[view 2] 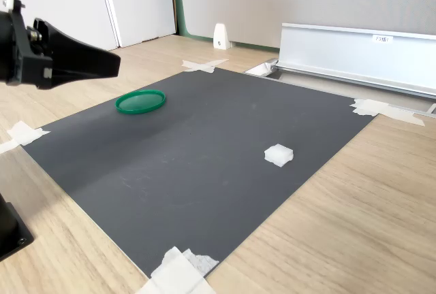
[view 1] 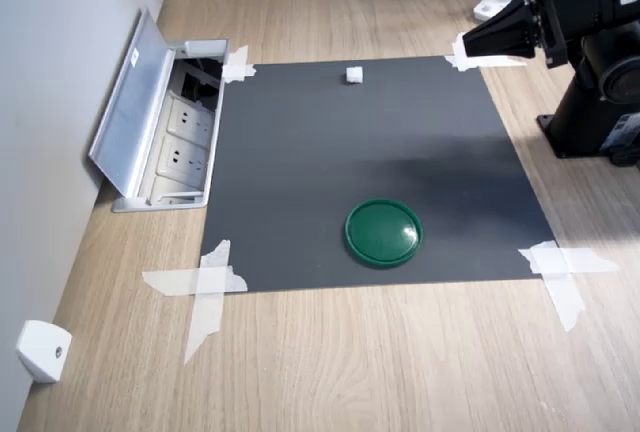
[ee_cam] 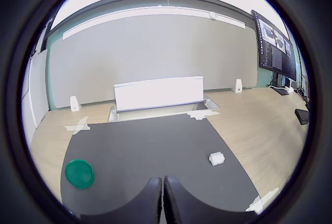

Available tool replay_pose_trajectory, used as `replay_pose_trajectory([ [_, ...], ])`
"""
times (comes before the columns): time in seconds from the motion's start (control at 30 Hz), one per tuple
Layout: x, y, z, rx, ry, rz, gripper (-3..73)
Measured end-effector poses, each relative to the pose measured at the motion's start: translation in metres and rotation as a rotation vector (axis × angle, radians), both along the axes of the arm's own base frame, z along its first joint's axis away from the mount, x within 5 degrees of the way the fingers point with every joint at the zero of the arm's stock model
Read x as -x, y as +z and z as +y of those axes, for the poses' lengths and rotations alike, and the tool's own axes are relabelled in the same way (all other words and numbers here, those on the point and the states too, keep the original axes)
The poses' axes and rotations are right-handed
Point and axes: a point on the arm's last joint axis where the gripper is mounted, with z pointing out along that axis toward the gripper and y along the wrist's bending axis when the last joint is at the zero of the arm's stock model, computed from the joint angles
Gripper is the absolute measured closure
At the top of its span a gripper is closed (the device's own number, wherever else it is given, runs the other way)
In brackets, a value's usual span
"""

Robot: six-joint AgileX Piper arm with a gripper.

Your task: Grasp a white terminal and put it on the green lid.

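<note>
Mat (view 1: 360,152) of dark grey, taped at its corners to the wooden table (view 1: 350,362), carries the green lid (view 1: 383,232), which lies flat with its raised rim up and holds nothing. The white terminal (view 1: 354,74) sits on the mat well apart from the lid, at about 12 o'clock from it in the first exterior view, near the mat's far edge; it looks roughly cubic, so no long axis can be told. The gripper (ee_cam: 162,200) hangs above the mat's edge, touching nothing, its fingers pressed together and empty in the wrist view.
</note>
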Motion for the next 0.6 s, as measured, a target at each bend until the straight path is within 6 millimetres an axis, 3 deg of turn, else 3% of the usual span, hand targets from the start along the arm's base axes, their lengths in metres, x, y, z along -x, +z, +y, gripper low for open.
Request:
replay_pose_trajectory([
  [0.4,0.006,0.029,0.000,0.022,-0.003,-0.079,70.4],
  [0.6,-0.011,0.055,-0.005,0.073,-0.021,0.036,70.4],
])
